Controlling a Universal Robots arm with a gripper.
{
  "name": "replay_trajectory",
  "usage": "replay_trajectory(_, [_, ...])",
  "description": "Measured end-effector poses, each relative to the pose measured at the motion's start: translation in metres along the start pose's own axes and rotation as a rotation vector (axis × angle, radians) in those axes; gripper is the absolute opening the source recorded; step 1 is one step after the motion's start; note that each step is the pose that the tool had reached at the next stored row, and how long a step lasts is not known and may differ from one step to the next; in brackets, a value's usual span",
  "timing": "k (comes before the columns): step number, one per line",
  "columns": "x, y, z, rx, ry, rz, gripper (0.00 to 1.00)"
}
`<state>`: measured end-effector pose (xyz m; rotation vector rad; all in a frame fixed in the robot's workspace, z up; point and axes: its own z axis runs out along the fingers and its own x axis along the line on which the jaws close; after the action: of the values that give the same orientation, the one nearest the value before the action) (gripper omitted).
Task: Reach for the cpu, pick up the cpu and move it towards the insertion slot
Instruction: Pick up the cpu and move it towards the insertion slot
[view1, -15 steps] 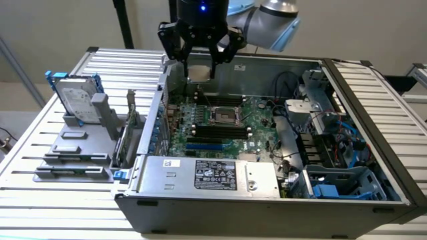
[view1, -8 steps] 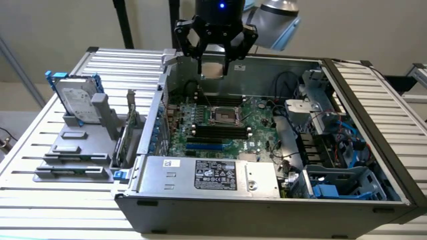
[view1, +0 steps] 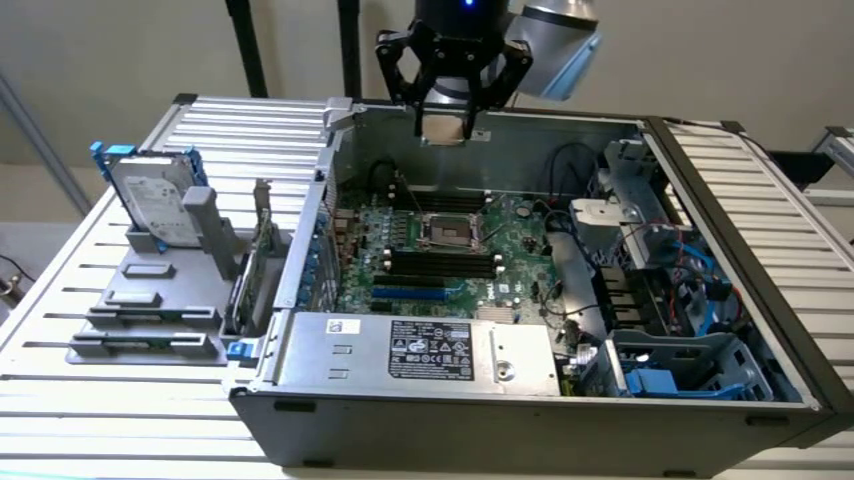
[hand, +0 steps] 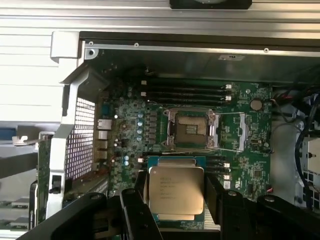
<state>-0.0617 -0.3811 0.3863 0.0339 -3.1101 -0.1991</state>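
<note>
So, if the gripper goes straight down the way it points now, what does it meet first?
Probably the motherboard, near the socket. The gripper, shut on the chip, hangs above the open computer case, and nothing seems to lie between, though depth is hard to judge.

Dim, even light; soft blur.

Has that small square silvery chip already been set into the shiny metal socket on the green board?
No. The small square silvery chip sits between the gripper fingers, while the metal-framed socket lies uncovered.
</note>
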Motion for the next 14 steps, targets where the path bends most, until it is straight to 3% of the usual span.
replay_trajectory(4, [-0.009, 0.0107, 0.0019, 0.0142, -0.0012, 0.0, 0.55])
replay_trajectory(9, [-0.023, 0.0168, 0.0037, 0.0345, -0.0017, 0.003, 0.55])
replay_trajectory(14, [-0.03, 0.0188, 0.0075, 0.0354, -0.0034, 0.02, 0.55])
